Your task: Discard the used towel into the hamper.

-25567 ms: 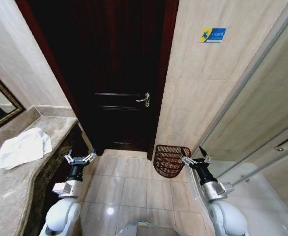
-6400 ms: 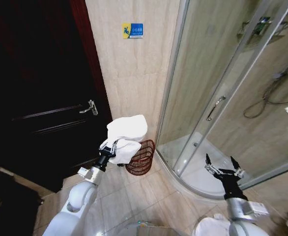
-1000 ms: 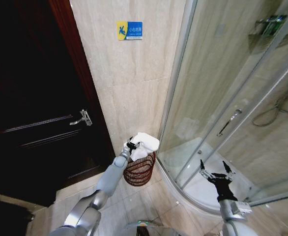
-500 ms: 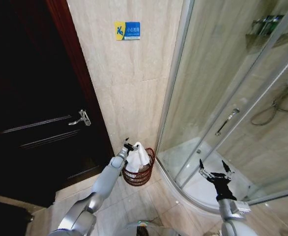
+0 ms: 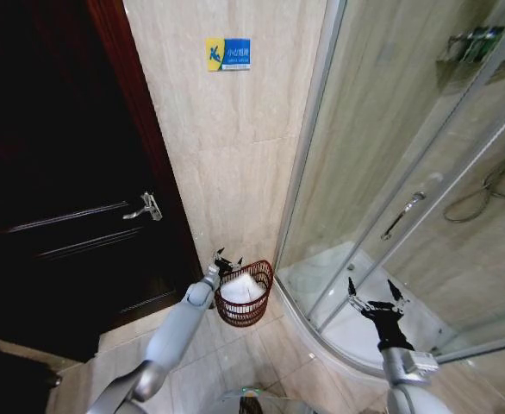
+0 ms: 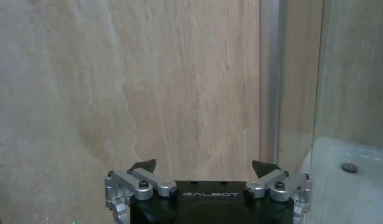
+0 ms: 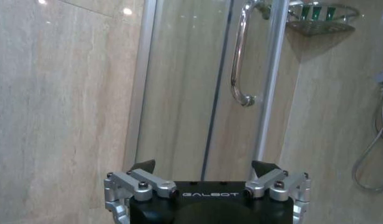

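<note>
You see a white towel (image 5: pixel 243 288) inside the reddish-brown hamper (image 5: pixel 245 306), whose weave runs in horizontal rings. The wall (image 5: pixel 227 155) is beige, faintly veined tile, with a blue and yellow sign (image 5: pixel 227 53). The door (image 5: pixel 63 190) is very dark brown with a silver handle (image 5: pixel 147 207). Both grippers (image 5: pixel 225 260) (image 5: pixel 375 303) are black and silver.

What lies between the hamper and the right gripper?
In the head view, the shower enclosure's curved base rail and bare floor tile lie between the hamper and the right gripper.

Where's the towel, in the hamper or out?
In. The white towel lies inside the hamper; the left gripper is open beside its rim.
</note>
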You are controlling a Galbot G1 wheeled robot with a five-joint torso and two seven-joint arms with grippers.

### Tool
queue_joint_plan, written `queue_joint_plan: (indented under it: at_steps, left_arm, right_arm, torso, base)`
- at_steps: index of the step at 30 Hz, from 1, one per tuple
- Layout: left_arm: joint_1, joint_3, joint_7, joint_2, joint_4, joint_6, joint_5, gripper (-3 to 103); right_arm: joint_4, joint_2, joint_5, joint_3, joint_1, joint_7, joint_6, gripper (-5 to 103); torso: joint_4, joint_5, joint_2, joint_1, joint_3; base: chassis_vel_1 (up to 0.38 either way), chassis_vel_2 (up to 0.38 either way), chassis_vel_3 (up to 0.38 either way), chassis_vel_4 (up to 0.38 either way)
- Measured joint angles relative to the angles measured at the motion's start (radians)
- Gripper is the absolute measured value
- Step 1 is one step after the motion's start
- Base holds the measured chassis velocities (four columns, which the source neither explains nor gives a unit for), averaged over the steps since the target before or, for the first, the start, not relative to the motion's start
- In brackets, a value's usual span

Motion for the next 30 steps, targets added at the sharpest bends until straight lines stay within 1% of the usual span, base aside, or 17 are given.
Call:
queue_joint_plan:
  at_steps: [2,7,8,10,12,14,15,18,19,23,24,27,30]
  left_arm:
    - [0.017,-0.007,0.000,0.004,-0.021,0.000,-0.002,100]
    - [0.111,-0.040,0.003,0.024,-0.143,0.004,-0.020,100]
    - [0.111,-0.040,0.003,0.024,-0.143,0.004,-0.020,100]
    - [0.164,-0.063,0.006,0.034,-0.207,0.005,-0.031,100]
    - [0.181,-0.071,0.008,0.036,-0.227,0.005,-0.036,100]
    - [0.232,-0.100,0.013,0.040,-0.285,0.002,-0.051,100]
    - [0.232,-0.100,0.013,0.040,-0.285,0.002,-0.051,100]
    - [0.298,-0.137,0.010,0.039,-0.360,-0.004,-0.087,100]
    - [0.298,-0.137,0.010,0.039,-0.360,-0.004,-0.087,100]
    - [0.376,-0.176,-0.024,0.030,-0.458,-0.004,-0.124,100]
    - [0.376,-0.176,-0.024,0.030,-0.458,-0.004,-0.124,100]
    - [0.429,-0.226,-0.074,0.007,-0.545,-0.001,-0.153,100]
    - [0.458,-0.268,-0.086,-0.008,-0.597,-0.001,-0.170,100]
  right_arm:
    - [0.002,0.000,-0.001,0.000,0.000,0.000,0.000,100]
    - [0.007,0.000,0.001,0.000,-0.001,-0.001,-0.003,100]
    - [0.007,0.000,0.001,0.000,-0.001,-0.001,-0.003,100]
    - [0.008,0.000,0.003,0.001,-0.002,-0.001,-0.003,100]
    - [0.010,0.000,0.003,0.002,-0.003,-0.001,-0.003,100]
    - [0.015,0.000,0.005,0.004,-0.005,-0.001,-0.004,100]
    - [0.015,0.000,0.005,0.004,-0.005,-0.001,-0.004,100]
    - [0.017,0.000,0.005,0.005,-0.006,-0.001,-0.005,100]
    - [0.017,0.000,0.005,0.005,-0.006,-0.001,-0.005,100]
    - [0.018,0.000,0.007,0.004,-0.005,-0.001,-0.006,100]
    - [0.018,0.000,0.007,0.004,-0.005,-0.001,-0.006,100]
    - [0.023,0.000,0.007,0.004,-0.010,-0.003,-0.013,100]
    - [0.031,0.000,0.009,0.004,-0.013,-0.005,-0.019,100]
  torso:
    - [0.0000,0.0000,0.000,0.000,0.000]
    - [-0.0001,-0.0001,0.000,0.000,0.000]
    - [-0.0001,-0.0001,0.000,0.000,0.000]
    - [0.0000,-0.0001,0.000,0.000,0.000]
    - [0.0000,0.0000,0.000,0.000,0.000]
    - [0.0000,-0.0001,0.000,0.000,0.000]
    - [0.0000,-0.0001,0.000,0.000,0.000]
    - [-0.0001,0.0000,0.000,0.000,0.000]
    - [-0.0001,0.0000,0.000,0.000,0.000]
    - [0.0000,0.0000,0.000,0.000,0.000]
    - [0.0000,0.0000,0.000,0.000,0.000]
    - [-0.0001,0.0000,0.000,0.000,0.000]
    - [-0.0002,-0.0001,0.000,0.000,0.000]
  base:
    - [0.000,0.000,0.000,0.000]
    - [0.000,0.000,0.000,0.000]
    - [0.000,0.000,0.000,0.000]
    - [0.000,0.000,0.000,0.000]
    - [0.000,0.000,0.000,0.000]
    - [0.000,0.000,0.000,0.000]
    - [0.000,0.000,0.000,0.000]
    - [0.000,0.000,0.000,0.000]
    - [0.000,0.000,0.000,0.000]
    - [0.000,0.000,0.000,0.000]
    - [0.000,0.000,0.000,0.000]
    - [0.000,0.000,0.000,0.000]
    - [0.000,0.000,0.000,0.000]
